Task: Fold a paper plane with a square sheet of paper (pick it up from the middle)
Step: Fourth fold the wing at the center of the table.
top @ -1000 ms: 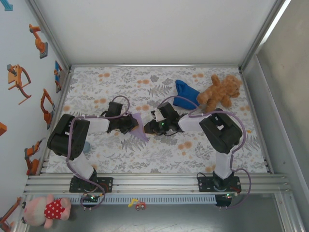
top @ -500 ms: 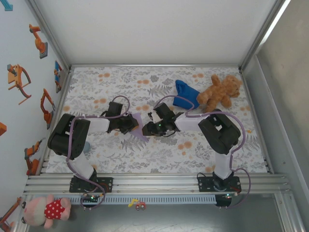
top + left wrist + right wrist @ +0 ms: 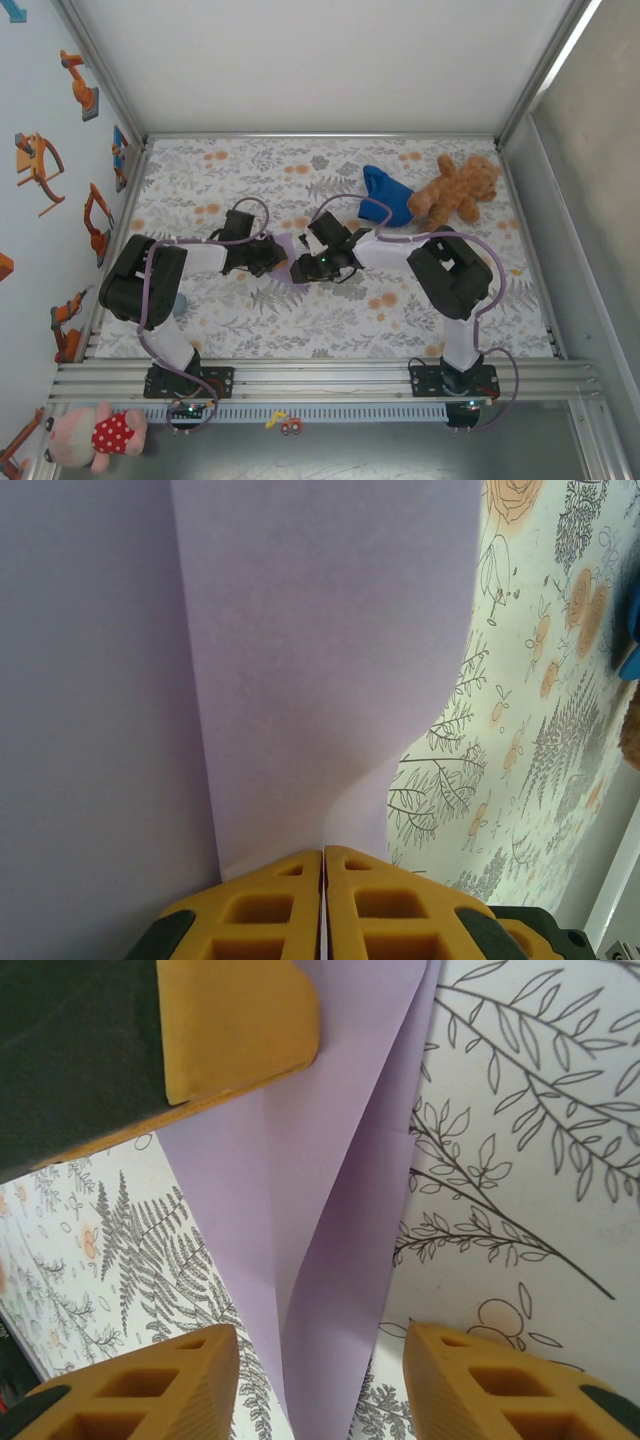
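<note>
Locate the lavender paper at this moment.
In the top view the lavender paper sits mid-table, just left of centre, pinched in the left gripper's shut jaws, with the right gripper's open jaws straddling its creased end.

Lavender paper (image 3: 330, 1210), folded lengthwise into a narrow pointed shape, sharp centre crease, one end pinched in the left pincer (image 3: 323, 858), mid-worktop (image 3: 400, 310)

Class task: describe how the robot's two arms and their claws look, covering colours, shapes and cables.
The left arm and right arm both have white tube-like links joined by bulky black housings, on black bases. A pale purple cable loops along each. The left claw and right claw each have two blocky orange-yellow fingers with rectangular hollows moulded in. No markings can be read.
</note>
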You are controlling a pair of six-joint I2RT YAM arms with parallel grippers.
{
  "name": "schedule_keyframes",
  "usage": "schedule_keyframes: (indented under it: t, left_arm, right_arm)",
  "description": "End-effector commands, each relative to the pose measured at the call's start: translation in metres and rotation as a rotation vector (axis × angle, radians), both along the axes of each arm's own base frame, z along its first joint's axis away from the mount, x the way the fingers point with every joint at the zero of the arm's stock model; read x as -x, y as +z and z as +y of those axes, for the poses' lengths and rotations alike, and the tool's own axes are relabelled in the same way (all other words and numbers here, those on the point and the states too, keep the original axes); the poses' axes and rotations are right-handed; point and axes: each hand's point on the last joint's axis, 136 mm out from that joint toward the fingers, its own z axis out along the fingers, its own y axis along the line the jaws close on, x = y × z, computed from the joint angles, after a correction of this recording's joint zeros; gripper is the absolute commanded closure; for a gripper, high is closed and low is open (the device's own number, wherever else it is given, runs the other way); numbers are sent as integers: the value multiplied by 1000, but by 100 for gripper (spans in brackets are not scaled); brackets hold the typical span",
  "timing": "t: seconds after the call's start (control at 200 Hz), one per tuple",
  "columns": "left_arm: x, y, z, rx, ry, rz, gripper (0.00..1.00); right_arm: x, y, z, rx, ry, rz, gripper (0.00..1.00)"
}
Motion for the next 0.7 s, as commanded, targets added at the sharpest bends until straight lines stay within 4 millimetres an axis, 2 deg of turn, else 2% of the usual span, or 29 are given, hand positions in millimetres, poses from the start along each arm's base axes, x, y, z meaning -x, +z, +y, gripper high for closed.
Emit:
schedule_keyframes:
  t: [0.0,0.461,0.696]
  left_arm:
    - [-3,0,-1,1,6,17,90]
    - [-4,5,-3,15,7,12,89]
    - [-5,9,-4,26,5,5,88]
  right_arm:
    - [8,-34,-15,127,10,19,56]
    - [15,-51,-21,170,20,59,72]
    - [16,-54,-22,172,22,71,78]
